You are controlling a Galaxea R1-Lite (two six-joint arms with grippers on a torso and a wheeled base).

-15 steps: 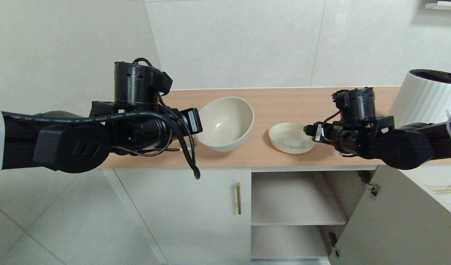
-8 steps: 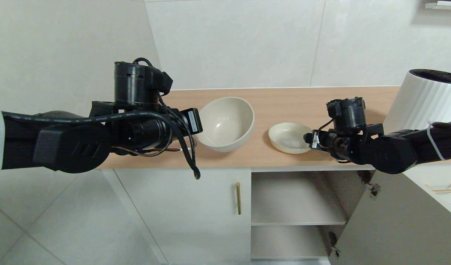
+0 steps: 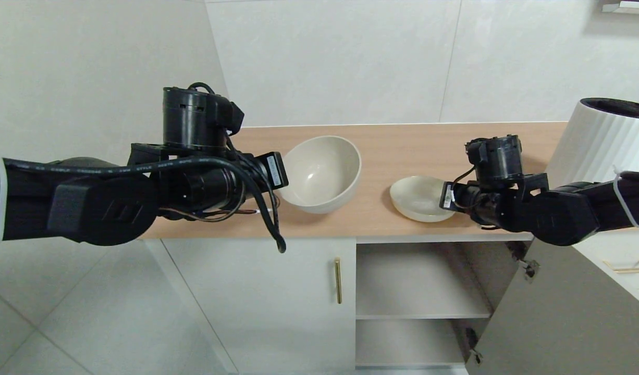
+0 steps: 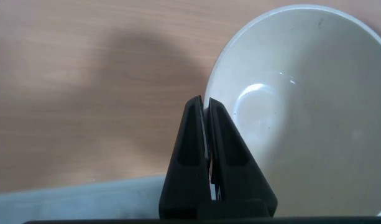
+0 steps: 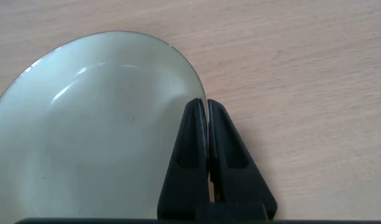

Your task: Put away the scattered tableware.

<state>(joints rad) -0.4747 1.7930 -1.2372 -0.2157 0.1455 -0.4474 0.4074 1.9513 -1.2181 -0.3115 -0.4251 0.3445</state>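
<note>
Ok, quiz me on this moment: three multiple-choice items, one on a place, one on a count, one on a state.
1. Where is the large bowl relative to the small bowl?
A. Stacked inside it
B. Below it, on a cabinet shelf
C. To the robot's left of it

2. How many bowls are in view?
A. One
B. Two
C. Four

3. What is the state of the right gripper?
A. Shut on the small bowl's rim
B. Open, well above the small bowl
C. Shut on a spoon

Answers:
1 C: the head view shows the large bowl to the left, apart from the small one.
2 B: the head view shows just the large and the small bowl.
3 A: in the right wrist view the jaws pinch the rim between them.
</note>
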